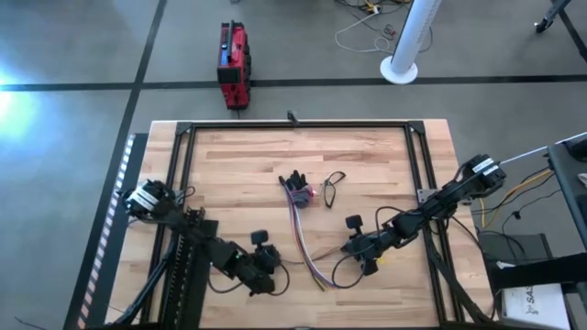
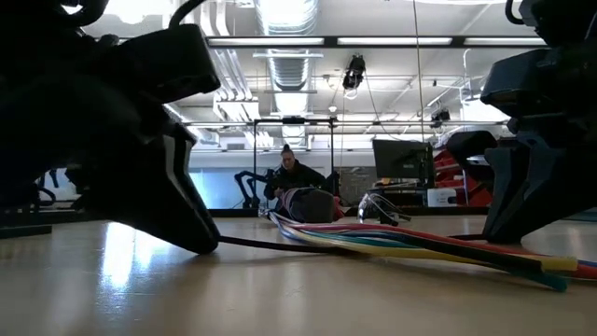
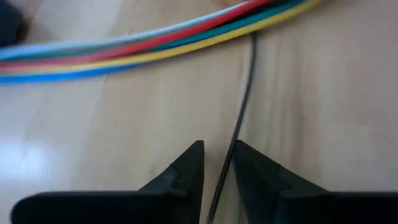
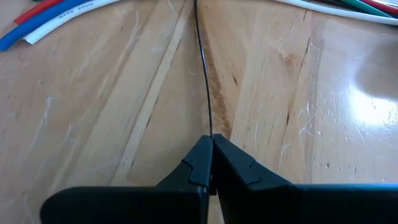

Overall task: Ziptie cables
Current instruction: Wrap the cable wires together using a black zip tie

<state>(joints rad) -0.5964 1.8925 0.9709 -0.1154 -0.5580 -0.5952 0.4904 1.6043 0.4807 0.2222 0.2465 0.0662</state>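
The cables (image 1: pixel 301 234) lie on the wooden table in a coloured bundle that curves from a dark connector end (image 1: pixel 295 186) toward the near edge. The ziptie (image 3: pixel 245 93) is a thin dark strap flat on the table; it runs under the cables. My left gripper (image 1: pixel 273 261) is low at the cables' left, open a little, and the strap passes between its fingers (image 3: pixel 186 171). At the cables' right, my right gripper (image 1: pixel 353 249) is shut on the strap. My left gripper has the ziptie running lengthwise between its parted fingers, close along the inner side of one finger (image 3: pixel 245 163). I cannot tell whether it touches. My right gripper pinches the ziptie (image 4: pixel 211 132) between its two fingertips, coming low from the table's right, along the strap. The strap runs straight on from the tips toward the cables (image 4: pixel 74 12) and lies on the wood.
A small black wire loop (image 1: pixel 332 186) lies beside the connector end. Black frame rails (image 1: pixel 183 183) run along the table's left, right and far sides. Bare wood stretches across the table beyond the connector end.
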